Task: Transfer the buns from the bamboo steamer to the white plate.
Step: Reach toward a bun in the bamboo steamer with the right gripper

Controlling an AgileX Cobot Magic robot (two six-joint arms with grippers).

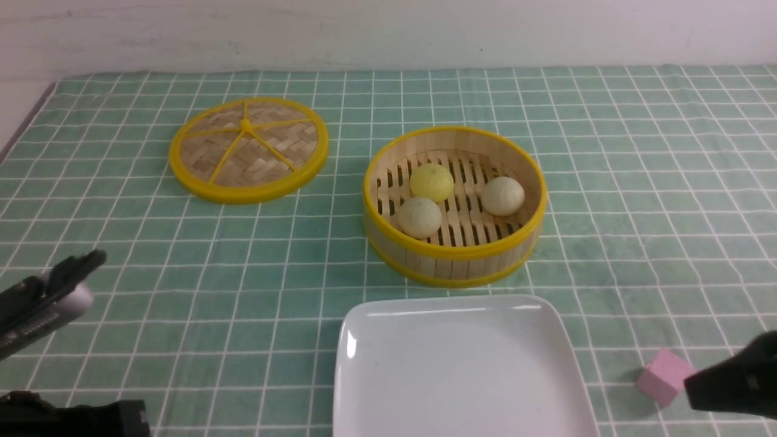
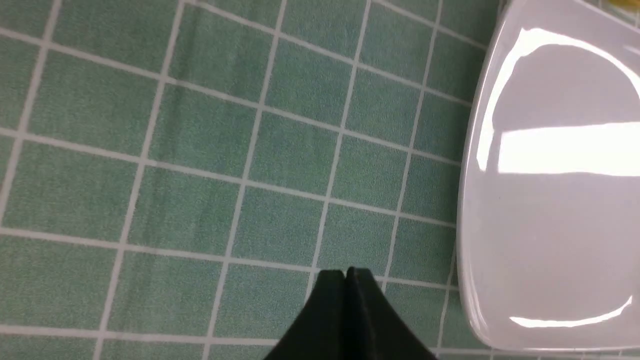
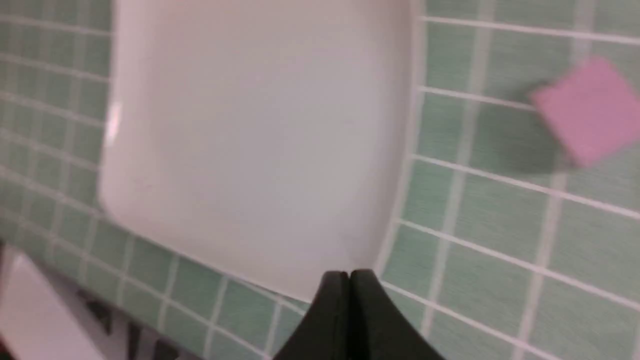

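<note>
1. Black left gripper (image 2: 345, 272) and black right gripper (image 3: 349, 275) have their fingers together, gripping nothing
2. Two pale beige buns and one yellow pleated bun (image 1: 431, 182) sit inside the round bamboo steamer (image 1: 452, 264), behind the glossy white square plate (image 1: 449, 370)
3. Reaching in, fingers could clip the steamer's raised rim or nudge crowded buns together

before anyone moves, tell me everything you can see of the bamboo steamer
The bamboo steamer is a round, deep basket, lidless and upright on the green gridded cloth, just beyond the white plate. Its wall looks like pale bamboo, banded by glossy yellow rims at top and bottom; its floor is slatted, with dark slots. Three pleated buns sit inside: a yellow one and a pale one close together toward the left, another pale one at the right. No gripper touches it.
</note>
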